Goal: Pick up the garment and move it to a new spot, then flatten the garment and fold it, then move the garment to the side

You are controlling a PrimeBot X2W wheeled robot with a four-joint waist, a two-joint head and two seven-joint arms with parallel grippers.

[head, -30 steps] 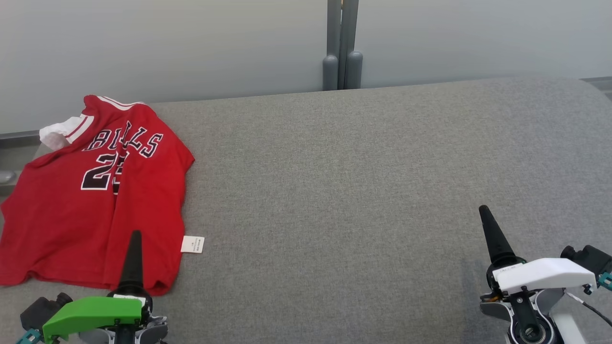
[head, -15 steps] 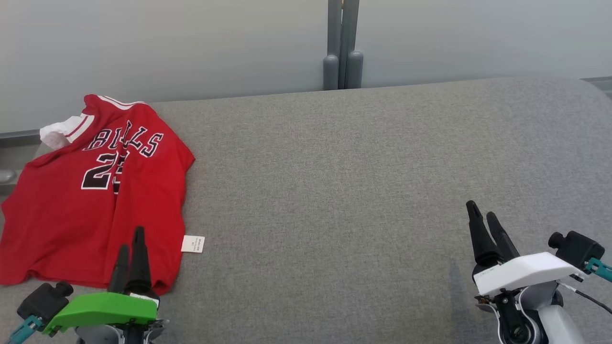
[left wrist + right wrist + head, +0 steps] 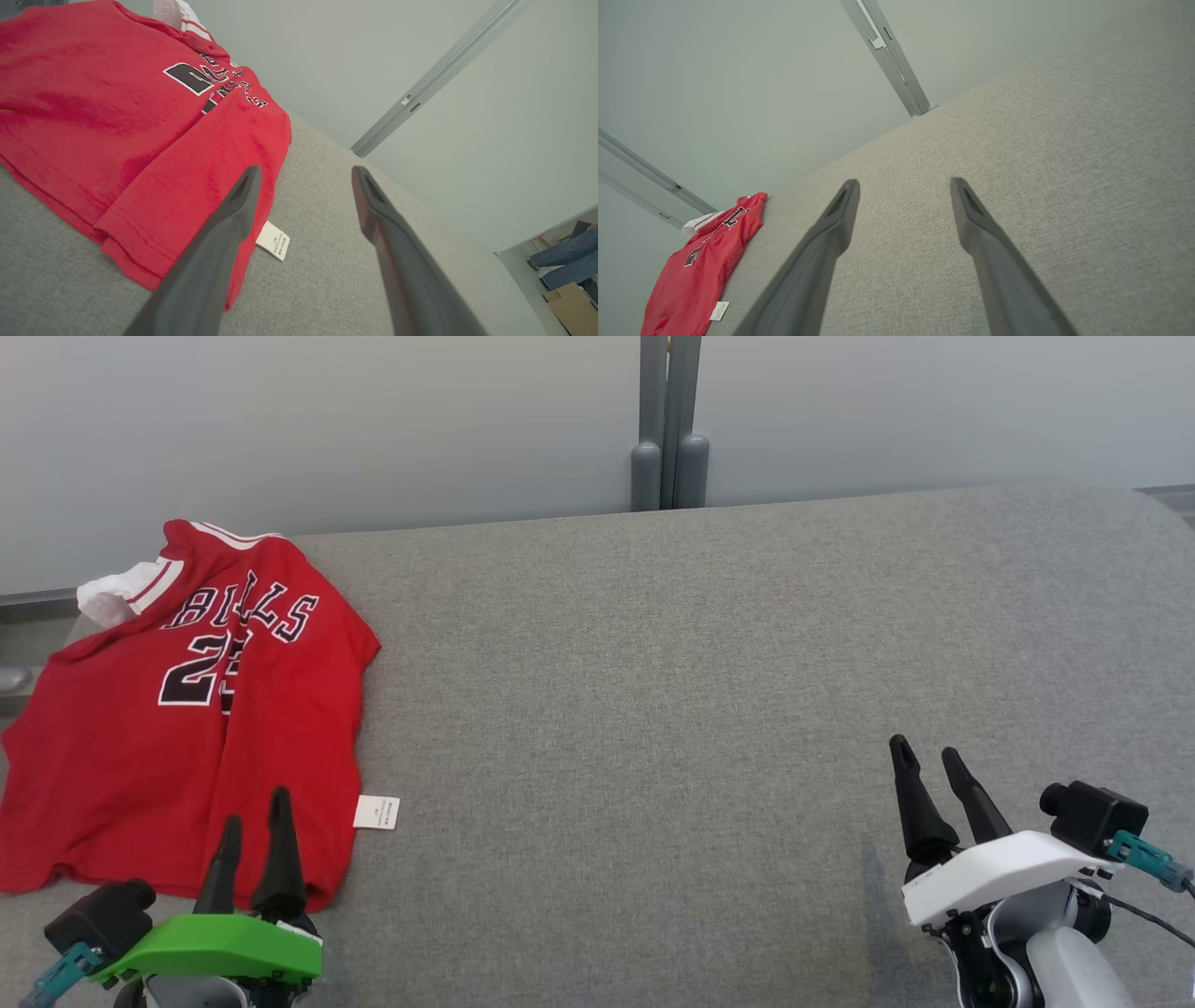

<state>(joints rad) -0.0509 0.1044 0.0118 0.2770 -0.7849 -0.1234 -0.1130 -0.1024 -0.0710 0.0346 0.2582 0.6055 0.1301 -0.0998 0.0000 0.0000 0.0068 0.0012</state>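
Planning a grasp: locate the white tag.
Head view, lower left: the white tag lies on the grey cushion by the red Bulls jersey's near hem corner, just right of the left gripper.

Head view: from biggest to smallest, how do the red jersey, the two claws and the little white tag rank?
1. The red jersey, by far the largest.
2. The left claw and the right claw: they look about alike, so I won't rank one over the other.
3. The white tag, the smallest.
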